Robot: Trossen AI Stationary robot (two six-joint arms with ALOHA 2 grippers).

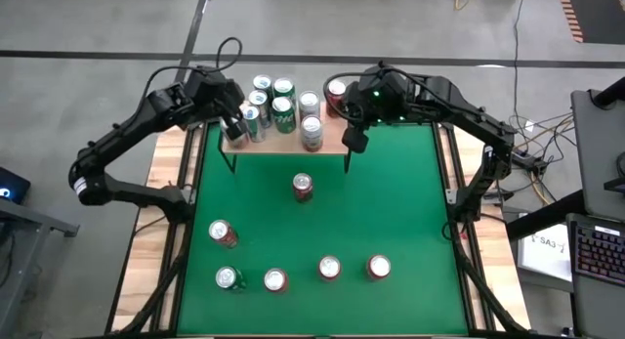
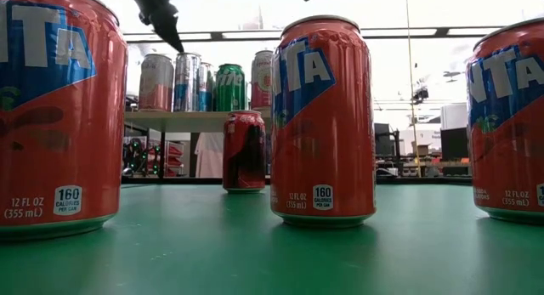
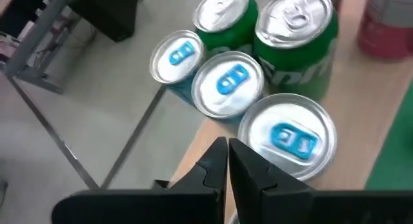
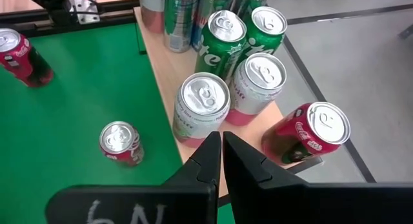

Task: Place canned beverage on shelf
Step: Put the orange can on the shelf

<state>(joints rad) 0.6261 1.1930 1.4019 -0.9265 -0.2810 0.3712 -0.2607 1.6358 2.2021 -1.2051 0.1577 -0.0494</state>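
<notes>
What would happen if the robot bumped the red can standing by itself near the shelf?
The red can is tall and narrow, standing upright, so a bump up high would probably tip it. Being round, it would likely roll across the green table. Its shiny metal side probably slides easily too.

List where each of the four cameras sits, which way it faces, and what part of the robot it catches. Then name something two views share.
High: overhead, straight down on the green table, shelf and both arms.
Low: table height, level past orange cans toward the shelf; arm tips overhead.
Left wrist: above the shelf's end, down on blue-tabbed cans; left gripper shut.
Right wrist: above the other end, down on a red cola can; right gripper shut.
Shared: high and right wrist both show that cola can.
</notes>
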